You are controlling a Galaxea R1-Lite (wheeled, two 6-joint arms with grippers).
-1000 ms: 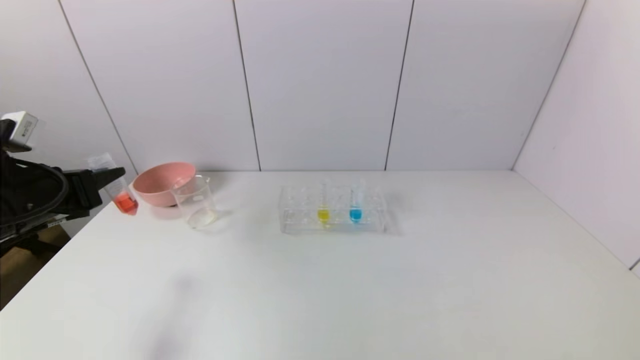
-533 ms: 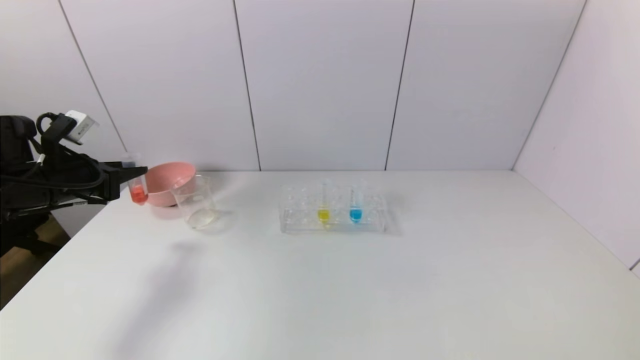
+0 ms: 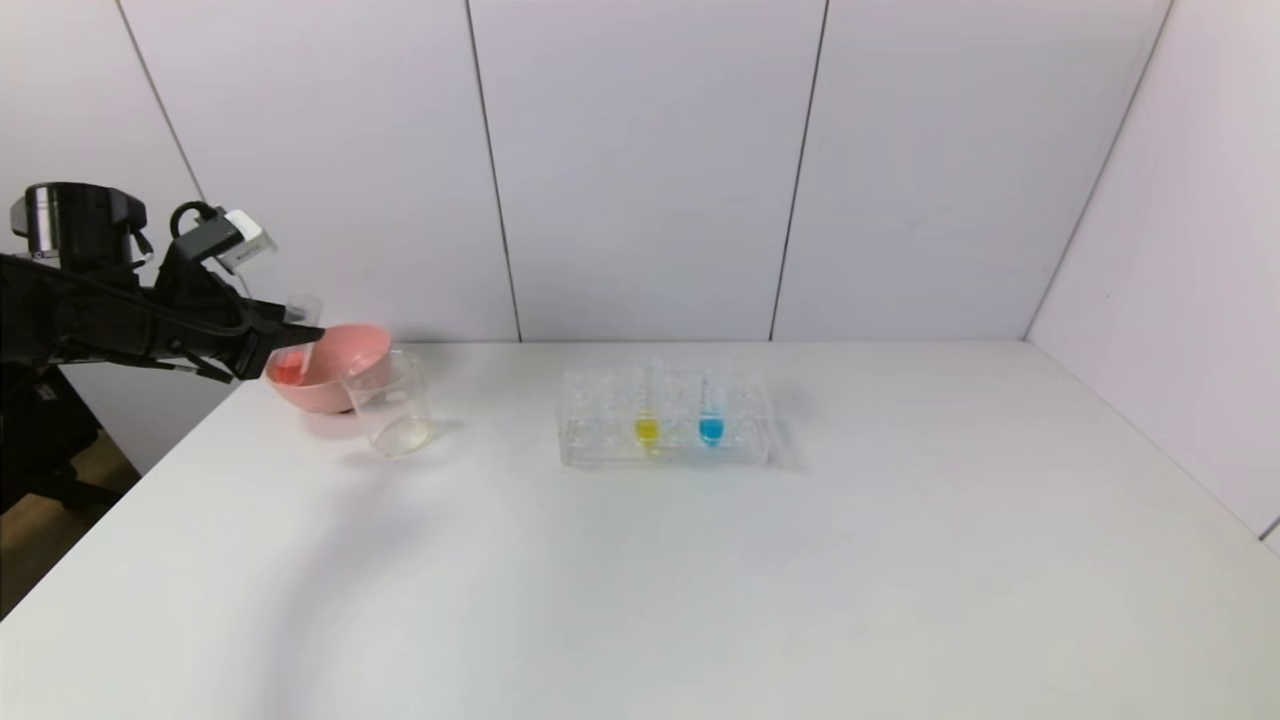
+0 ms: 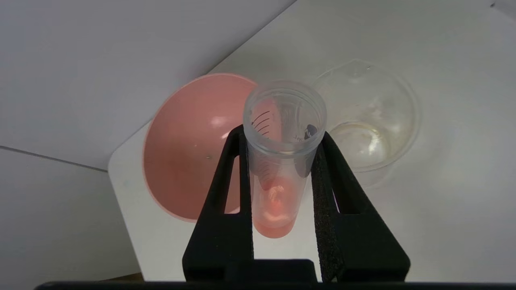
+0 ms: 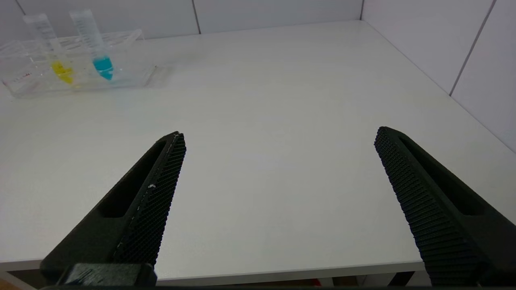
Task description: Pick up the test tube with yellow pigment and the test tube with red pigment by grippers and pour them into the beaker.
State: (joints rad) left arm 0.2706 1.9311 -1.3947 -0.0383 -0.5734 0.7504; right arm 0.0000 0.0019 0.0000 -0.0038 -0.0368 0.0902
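Here, the test tube with red pigment (image 4: 278,169) is gripped by the left gripper (image 4: 282,141) above the pink bowl (image 3: 335,375), beside the beaker (image 3: 392,405); the right gripper (image 5: 278,141) is held wide open.

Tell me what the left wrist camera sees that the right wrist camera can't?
Only the left wrist view shows the left gripper clamped on the clear test tube with red pigment, with the round pink bowl and the clear glass beaker beyond it.

Only the right wrist view shows the open right gripper, the clear plastic tube rack, the test tube with yellow pigment and the tube with blue liquid.

Both show the white table.
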